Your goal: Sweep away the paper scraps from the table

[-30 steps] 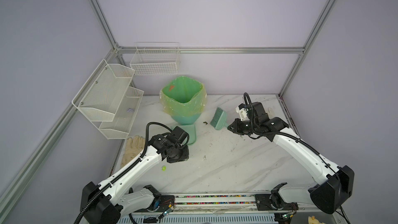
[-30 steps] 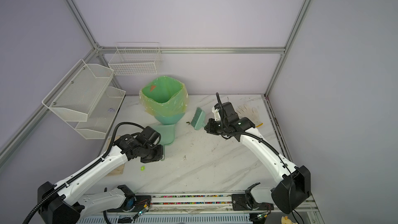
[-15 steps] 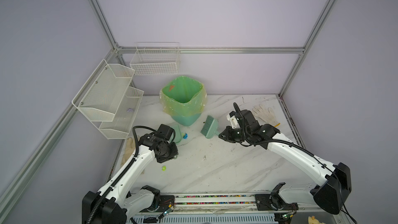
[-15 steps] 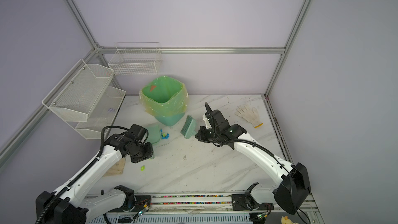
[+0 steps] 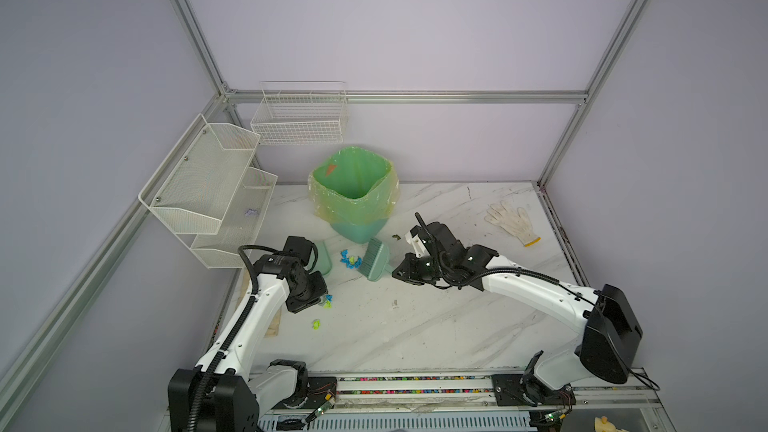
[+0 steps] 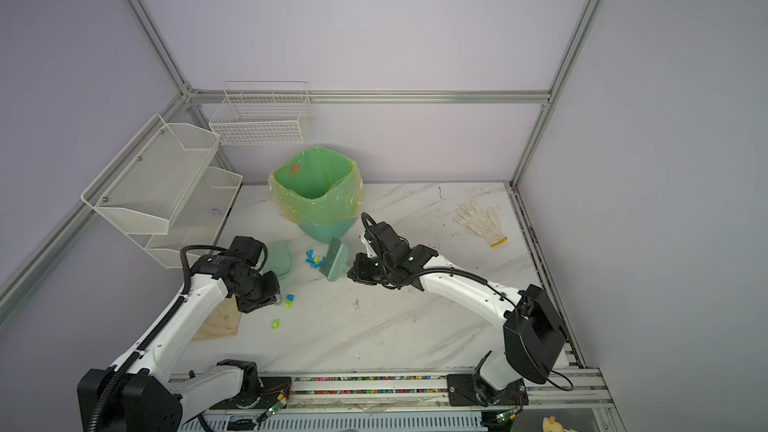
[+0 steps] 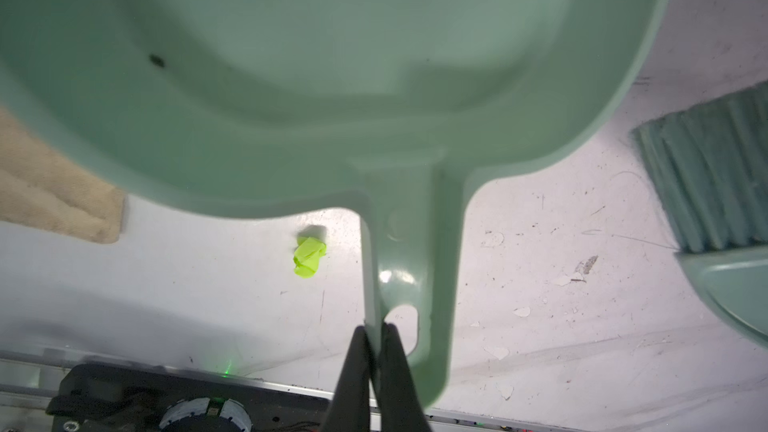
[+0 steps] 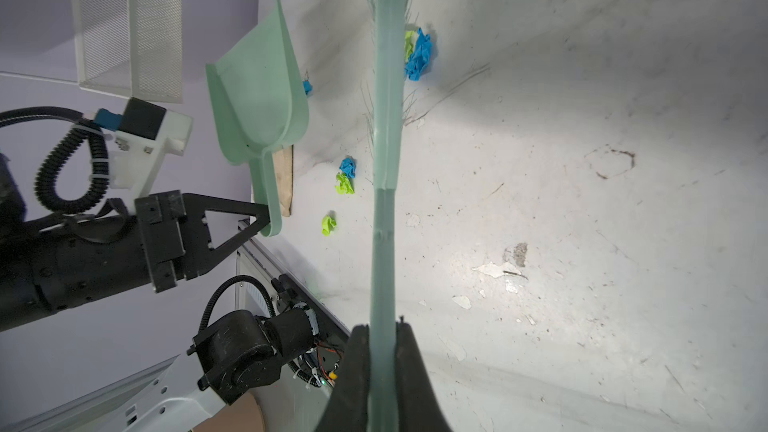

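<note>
The left gripper point(image 7: 375, 328) is pressed tight on the handle of a mint-green plastic dustpan point(image 7: 291, 76). The right gripper point(image 8: 384, 330) pinches the handle of a matching green hand brush point(image 8: 387, 118). Crumpled blue and yellow-green paper scraps point(image 5: 348, 260) lie between brush and dustpan on the white marble-look table point(image 5: 436, 326). A few more lie nearer, beside the left gripper.

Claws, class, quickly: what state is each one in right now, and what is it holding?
Left claw: closed, holding the dustpan by its handle.
Right claw: closed, holding the brush by its handle.
</note>
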Motion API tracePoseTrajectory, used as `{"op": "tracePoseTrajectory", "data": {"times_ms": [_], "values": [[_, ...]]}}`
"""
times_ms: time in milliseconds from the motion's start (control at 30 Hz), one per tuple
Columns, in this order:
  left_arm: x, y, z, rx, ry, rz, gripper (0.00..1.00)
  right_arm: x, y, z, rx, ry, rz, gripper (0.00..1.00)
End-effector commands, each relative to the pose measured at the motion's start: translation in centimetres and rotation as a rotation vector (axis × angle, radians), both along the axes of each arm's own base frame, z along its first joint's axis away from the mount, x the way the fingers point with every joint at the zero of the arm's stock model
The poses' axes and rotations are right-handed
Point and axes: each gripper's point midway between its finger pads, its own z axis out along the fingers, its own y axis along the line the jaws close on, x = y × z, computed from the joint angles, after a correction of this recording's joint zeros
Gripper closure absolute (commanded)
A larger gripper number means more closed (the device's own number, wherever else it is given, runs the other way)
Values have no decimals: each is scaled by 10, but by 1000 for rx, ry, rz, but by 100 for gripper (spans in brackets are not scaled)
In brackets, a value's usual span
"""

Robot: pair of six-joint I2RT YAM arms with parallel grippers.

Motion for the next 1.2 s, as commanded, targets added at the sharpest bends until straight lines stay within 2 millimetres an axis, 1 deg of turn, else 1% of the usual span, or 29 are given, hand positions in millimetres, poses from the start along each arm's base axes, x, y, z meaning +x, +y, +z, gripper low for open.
{"op": "tracePoseTrajectory", "data": {"times_ms": [0,133,233,433,533,600,733,833,933,1067,1167], "values": [[14,6,21,-3,-67,-25,100,6,28,25,83,-39,34,100],[18,13,22,0,-71,-14,100,11,42,19,89,-26,50,100],[21,17,25,-4,-83,-5,100,14,56,15,109,-11,72,100],[20,24,29,14,-91,-15,100,22,83,6,132,19,100,100],[21,28,31,33,-96,-15,100,26,93,-2,137,34,104,100],[21,27,31,27,-97,-18,100,29,100,-7,137,45,112,100],[20,25,31,18,-98,-22,100,34,108,-15,131,55,117,100],[18,26,31,21,-102,-25,100,37,116,-16,150,69,120,100],[17,26,31,23,-102,-29,100,40,121,-21,150,76,120,100],[16,24,33,16,-106,-40,100,44,126,-28,150,91,117,100],[14,24,33,18,-109,-40,100,49,124,-35,144,111,108,100]]}}
